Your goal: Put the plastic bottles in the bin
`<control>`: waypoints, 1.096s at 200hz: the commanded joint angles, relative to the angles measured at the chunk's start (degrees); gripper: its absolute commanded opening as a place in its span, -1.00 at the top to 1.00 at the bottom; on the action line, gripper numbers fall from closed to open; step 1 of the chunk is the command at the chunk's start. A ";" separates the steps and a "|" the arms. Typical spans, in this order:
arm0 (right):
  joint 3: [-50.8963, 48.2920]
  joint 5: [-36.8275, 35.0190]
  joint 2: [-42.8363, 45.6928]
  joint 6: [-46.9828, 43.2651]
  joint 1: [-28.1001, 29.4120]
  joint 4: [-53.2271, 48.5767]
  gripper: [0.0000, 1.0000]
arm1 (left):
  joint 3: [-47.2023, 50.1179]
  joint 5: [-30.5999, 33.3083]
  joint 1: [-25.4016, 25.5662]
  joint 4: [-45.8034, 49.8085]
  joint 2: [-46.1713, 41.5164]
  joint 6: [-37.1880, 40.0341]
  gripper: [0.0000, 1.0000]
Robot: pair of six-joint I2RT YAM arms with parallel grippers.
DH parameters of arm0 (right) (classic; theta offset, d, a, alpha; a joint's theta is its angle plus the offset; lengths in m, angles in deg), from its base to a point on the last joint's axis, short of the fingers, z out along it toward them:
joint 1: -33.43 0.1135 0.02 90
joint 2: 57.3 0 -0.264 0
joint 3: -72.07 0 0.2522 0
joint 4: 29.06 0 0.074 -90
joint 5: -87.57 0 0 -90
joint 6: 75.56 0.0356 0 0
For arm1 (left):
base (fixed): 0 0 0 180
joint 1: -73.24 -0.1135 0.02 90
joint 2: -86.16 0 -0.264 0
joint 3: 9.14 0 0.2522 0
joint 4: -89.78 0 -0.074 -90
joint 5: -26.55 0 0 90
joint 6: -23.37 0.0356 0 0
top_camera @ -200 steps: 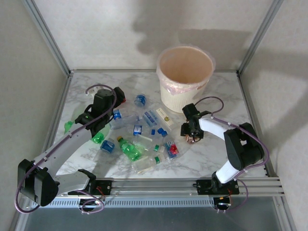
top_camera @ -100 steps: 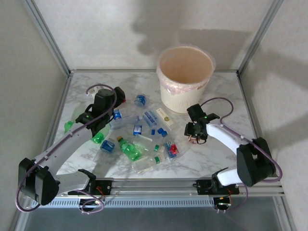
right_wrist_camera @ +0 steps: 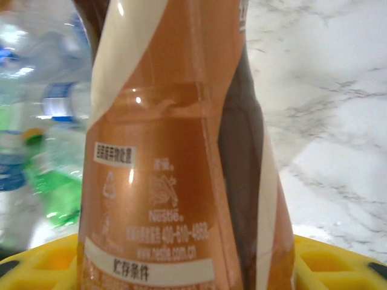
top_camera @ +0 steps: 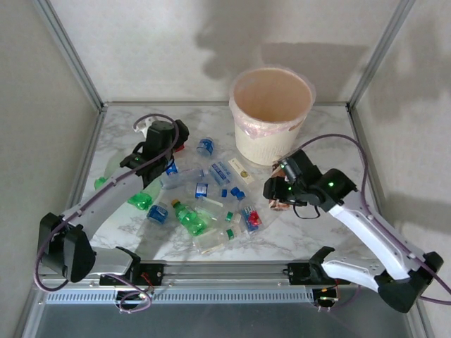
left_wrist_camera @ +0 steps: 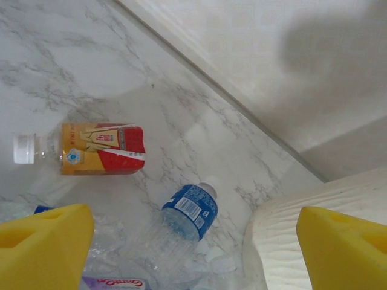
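Note:
Several crushed plastic bottles [top_camera: 211,193] lie scattered on the marble table left of the bin [top_camera: 264,144], among them a green one [top_camera: 190,220]. My right gripper [top_camera: 279,191] is shut on a brown and orange labelled bottle [right_wrist_camera: 175,151], which stands between its yellow pads [right_wrist_camera: 335,266]. My left gripper [top_camera: 174,143] hangs open over the back left of the pile. Below it lie a blue-labelled bottle [left_wrist_camera: 190,208] and a red and orange labelled bottle [left_wrist_camera: 100,148]. The bin's cream wall [left_wrist_camera: 284,241] is at the right of the left wrist view.
Metal frame posts and grey walls close in the table at the back and sides. A rail [top_camera: 232,271] runs along the near edge between the arm bases. Bare marble [top_camera: 331,134] lies right of the bin.
The right gripper's jaws have narrowed onto the brown bottle, and the right arm's elbow has swung out to the right. The left gripper has shifted slightly toward the back.

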State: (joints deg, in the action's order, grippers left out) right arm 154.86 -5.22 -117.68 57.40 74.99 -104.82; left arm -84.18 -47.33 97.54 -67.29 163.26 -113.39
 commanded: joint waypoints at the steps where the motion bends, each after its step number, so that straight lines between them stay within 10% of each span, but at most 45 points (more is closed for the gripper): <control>1: 9.71 0.60 -0.80 0.28 0.65 -5.70 -0.04 | -2.63 -2.09 0.36 -1.75 1.38 -0.41 -0.69; 81: 63.25 -9.35 -30.05 -10.35 -9.88 -9.84 -0.09 | -9.10 -3.95 2.51 3.45 3.33 4.41 -0.73; 183: 63.23 -1.93 -43.81 -16.80 -21.75 5.24 -0.17 | -9.69 -2.94 6.68 12.17 2.47 6.27 -0.69; 219: 62.07 -2.59 -46.33 -18.07 -22.03 7.35 -0.56 | -7.88 -2.79 6.64 12.23 0.10 5.37 -0.70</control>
State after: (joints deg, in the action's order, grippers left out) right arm 217.55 -8.34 -162.48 41.64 53.31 -100.49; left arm -93.01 -51.03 104.01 -56.78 166.30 -108.21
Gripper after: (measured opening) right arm 0.719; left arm 0.849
